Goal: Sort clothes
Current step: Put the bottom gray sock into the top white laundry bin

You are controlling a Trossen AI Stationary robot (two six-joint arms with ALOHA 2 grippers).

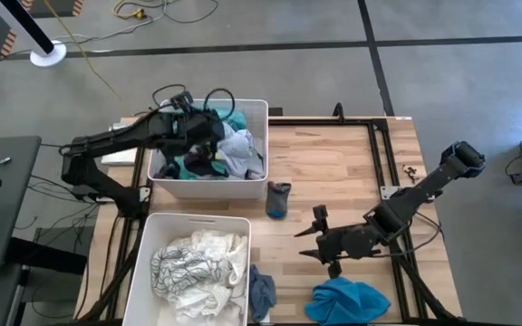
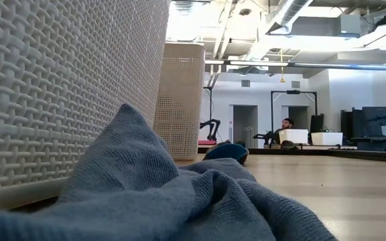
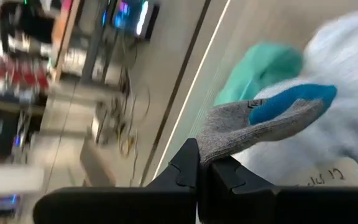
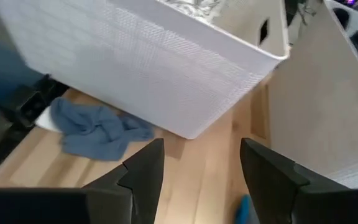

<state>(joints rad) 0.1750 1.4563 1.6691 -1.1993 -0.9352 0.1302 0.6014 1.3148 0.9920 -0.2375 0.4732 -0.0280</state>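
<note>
**Over the far bin, a sock pinched; near the front edge, fingers spread**

Above the far bin (image 1: pixel 254 113), left tool (image 1: pixel 191 106) clamped tight on a grey sock with a bright blue toe (image 3: pixel 272 115), hanging over a heap of teal, pale grey and dark clothes (image 1: pixel 220 149). Seen past the left wrist, fingers (image 3: pixel 185 168) pressed together on the sock's grey end, teal fabric (image 3: pixel 260 65) and pale grey cloth behind.

Toward the front of the bench (image 1: pixel 333 163), right tool (image 1: pixel 311 234) spread wide, holding nothing, pointing at the near bin (image 1: pixel 143 263). Between its fingers (image 4: pixel 145 168) only bare wood, with the white woven bin wall just beyond.

Inside the near bin, crumpled white clothes (image 1: pixel 198 263). Just beside that bin's front corner, a grey-blue garment (image 1: pixel 261 294) lying flat on the wood, touching or almost touching the wall; hard to say which from the level view. Close to the right tool, at the front edge, a bright blue garment (image 1: pixel 347 302) in a loose mound. Between the two bins and the right arm, a small dark grey sock with a blue toe (image 1: pixel 278 199) standing apart.

Far behind, across the room, a seated person (image 2: pixel 285 127).
</note>
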